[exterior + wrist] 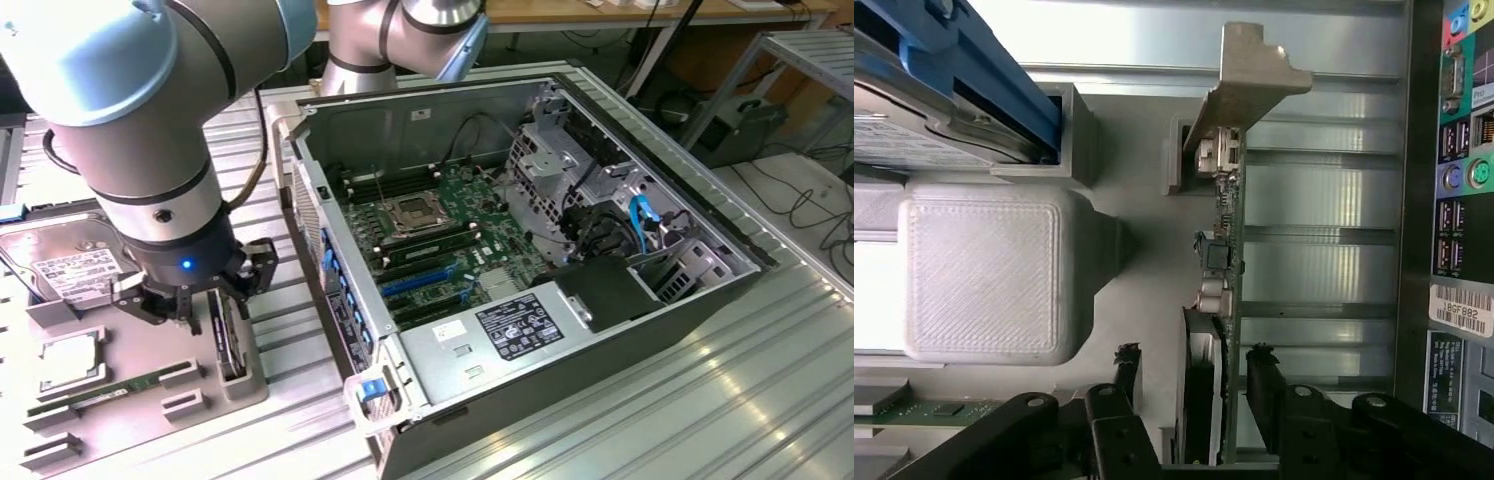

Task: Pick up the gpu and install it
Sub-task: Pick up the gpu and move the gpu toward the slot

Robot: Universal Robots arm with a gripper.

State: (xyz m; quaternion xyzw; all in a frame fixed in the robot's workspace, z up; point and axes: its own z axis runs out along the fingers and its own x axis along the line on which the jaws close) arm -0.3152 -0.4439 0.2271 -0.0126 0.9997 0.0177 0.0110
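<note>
The gpu [1216,250] [230,342] stands on edge in a slot of the grey holder tray [254,388], its silver bracket [1246,75] at one end, just beside the open computer case [441,215]. The gripper [220,312] [1194,358] straddles it with jaws apart, and a gap shows at each finger [1261,372]. A good grip likely wants the fingers centred on the cooler and closing squarely, so the card lifts straight out without twisting. The tray lies on a ribbed metal table [667,400]; a wooden desk [601,12] and cables [801,190] sit beyond.
</note>
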